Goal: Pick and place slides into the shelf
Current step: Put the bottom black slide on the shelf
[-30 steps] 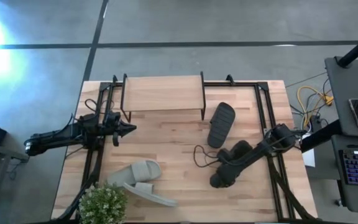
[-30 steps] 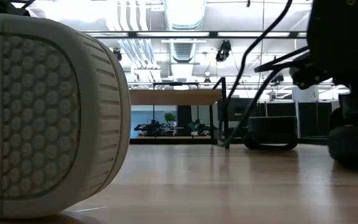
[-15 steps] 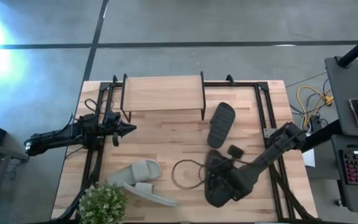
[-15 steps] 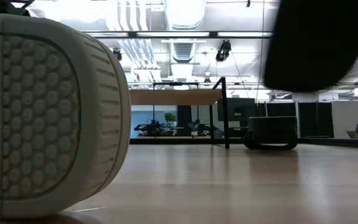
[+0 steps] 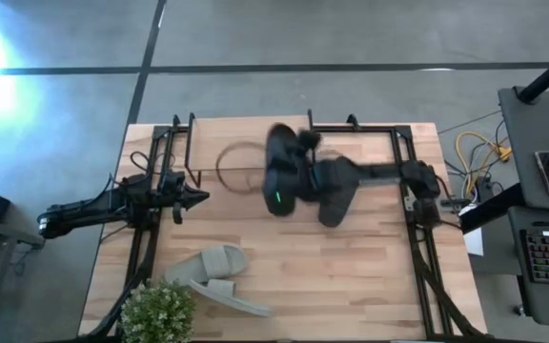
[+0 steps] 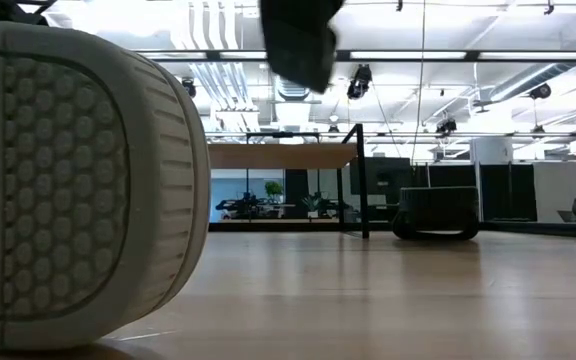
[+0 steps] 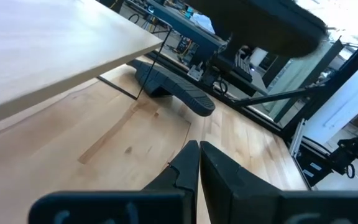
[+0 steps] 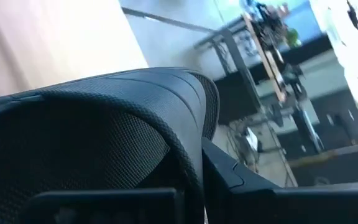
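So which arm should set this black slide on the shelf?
Right: its gripper already holds the black slide over the shelf. The left gripper waits shut, empty, beside it.

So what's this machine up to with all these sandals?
It is putting slides onto a small shelf. The right gripper is clamped on a black slide and carries it through the air above the shelf's wooden top. The other black slide lies on the table beside the shelf. The two light grey slides sit near a small plant at the table's front. The left gripper waits shut, left of the shelf.
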